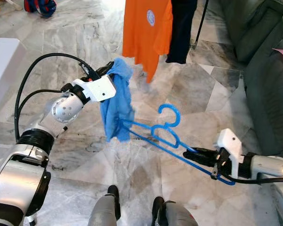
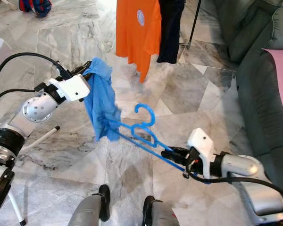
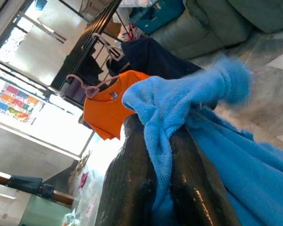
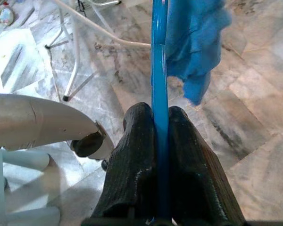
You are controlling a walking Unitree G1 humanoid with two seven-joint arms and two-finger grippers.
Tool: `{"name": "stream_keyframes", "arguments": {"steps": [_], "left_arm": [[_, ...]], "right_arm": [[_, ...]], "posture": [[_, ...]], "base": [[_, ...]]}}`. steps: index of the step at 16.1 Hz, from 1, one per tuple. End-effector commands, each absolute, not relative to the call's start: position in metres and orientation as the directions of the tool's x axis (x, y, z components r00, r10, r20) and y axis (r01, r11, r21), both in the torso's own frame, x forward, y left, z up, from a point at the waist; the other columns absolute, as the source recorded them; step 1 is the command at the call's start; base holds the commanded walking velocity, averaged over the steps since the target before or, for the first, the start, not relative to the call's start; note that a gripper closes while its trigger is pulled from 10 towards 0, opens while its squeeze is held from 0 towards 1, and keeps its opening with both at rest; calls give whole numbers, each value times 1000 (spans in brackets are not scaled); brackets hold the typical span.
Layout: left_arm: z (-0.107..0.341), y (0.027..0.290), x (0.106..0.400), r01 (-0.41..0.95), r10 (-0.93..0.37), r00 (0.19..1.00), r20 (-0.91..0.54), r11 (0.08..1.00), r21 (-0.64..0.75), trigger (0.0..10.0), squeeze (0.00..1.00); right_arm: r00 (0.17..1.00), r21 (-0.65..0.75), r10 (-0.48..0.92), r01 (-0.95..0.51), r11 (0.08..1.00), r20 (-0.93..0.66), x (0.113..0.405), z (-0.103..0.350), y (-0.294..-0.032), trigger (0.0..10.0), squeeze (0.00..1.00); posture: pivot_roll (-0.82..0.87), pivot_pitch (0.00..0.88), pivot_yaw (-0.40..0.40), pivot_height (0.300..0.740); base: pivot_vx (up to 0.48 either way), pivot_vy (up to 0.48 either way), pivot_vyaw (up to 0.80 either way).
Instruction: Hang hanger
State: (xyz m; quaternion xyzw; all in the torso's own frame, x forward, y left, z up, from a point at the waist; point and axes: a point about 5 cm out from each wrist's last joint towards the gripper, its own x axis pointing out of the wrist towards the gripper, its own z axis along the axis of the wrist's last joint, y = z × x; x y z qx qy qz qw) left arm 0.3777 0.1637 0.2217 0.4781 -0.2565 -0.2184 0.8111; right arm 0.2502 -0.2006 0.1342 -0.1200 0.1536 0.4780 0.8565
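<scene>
Hanger [image 1: 167, 134] blue, mid-air above floor | right gripper [image 1: 198, 154] clamps its bar end | left gripper [image 1: 106, 71] pinches blue cloth [image 1: 117, 106] | light, stiff, likely slippery; grip bar firmly

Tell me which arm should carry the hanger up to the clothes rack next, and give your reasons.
Probably the right. The right gripper is shut on the blue hanger, so it steers the hook. The left gripper only pinches the blue cloth beside the hanger's far end, which suits supporting, not aiming.
</scene>
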Motion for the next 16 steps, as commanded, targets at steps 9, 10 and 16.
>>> {"name": "stream_keyframes", "arguments": {"steps": [9,10,16], "left_arm": [[229,183,380,54,-559,804,200,403,914,10000,0],[230,187,381,50,-551,812,192,393,918,10000,0],[216,180,370,156,-648,750,132,368,916,10000,0]], "right_arm": [[628,-245,663,-774,583,-407,266,145,-228,10000,0],[653,-259,648,-755,603,-393,269,149,-232,10000,0],[781,-368,556,-625,689,-285,290,150,-234,10000,0]], "posture": [[70,309,6,740],[70,309,6,740],[74,316,6,740]], "base": [[0,0,0],[0,0,0],[0,0,0]]}}
